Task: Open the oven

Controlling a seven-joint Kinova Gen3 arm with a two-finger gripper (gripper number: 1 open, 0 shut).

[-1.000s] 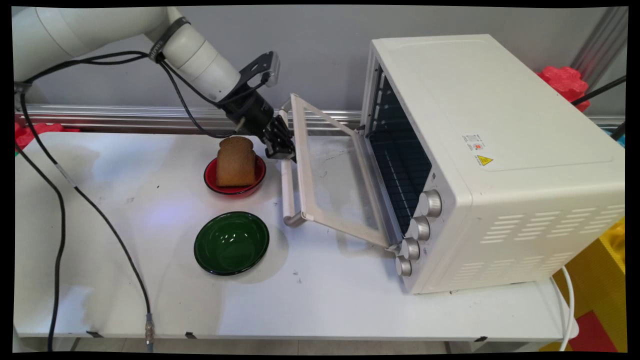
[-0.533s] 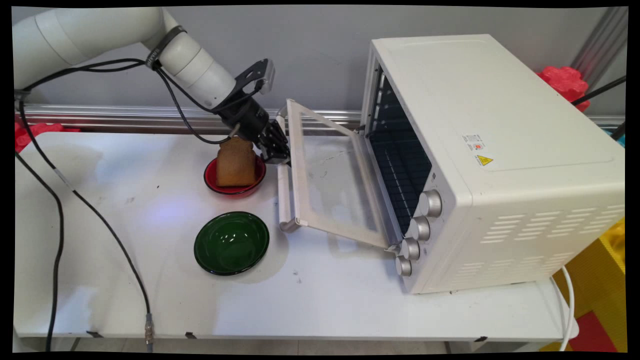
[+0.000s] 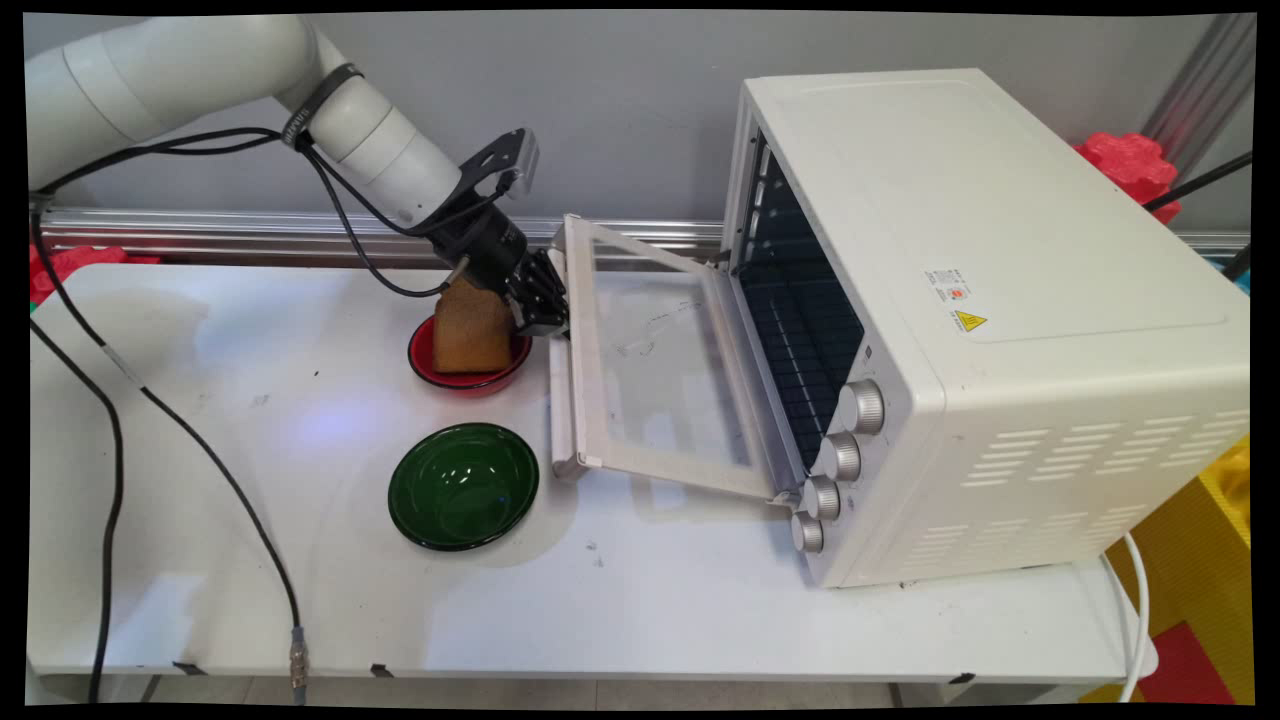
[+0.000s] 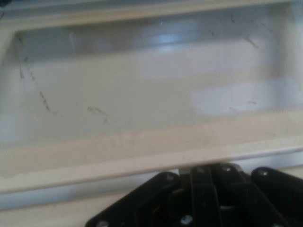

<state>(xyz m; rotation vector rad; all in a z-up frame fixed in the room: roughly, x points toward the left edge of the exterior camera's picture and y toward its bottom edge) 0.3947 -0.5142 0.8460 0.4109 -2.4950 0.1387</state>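
- The gripper (image 3: 545,305) is at the far end of the handle (image 3: 558,400) of the oven door (image 3: 650,370), low over the surface (image 3: 250,560); the main view shows it against the handle.
- It is not pinching the handle; in the hand view only the black linkage (image 4: 203,198) rises from the bottom edge, and the door's cream frame and glass pane (image 4: 142,85) fill the rest.
- The door hangs well open from its hinge on the toaster oven (image 3: 980,330), sloping up from the hinge, its free edge with the handle highest.
- Inside the oven a dark wire rack (image 3: 800,340) is visible; four silver knobs (image 3: 840,455) run down the oven's front corner.
- Just to the picture's left of the gripper stands a slice of brown bread (image 3: 470,330), upright in a red bowl (image 3: 470,372). The gripper's body partly overlaps the bread's top corner in the main view; whether they touch cannot be told.
- A green bowl (image 3: 463,486) sits nearer the camera, close beside the near end of the handle but apart from it.
- Black cables (image 3: 200,430) hang from the arm and trail across the left part of the surface.
- Red and yellow shapes (image 3: 1130,165) lie beyond the oven at the right.
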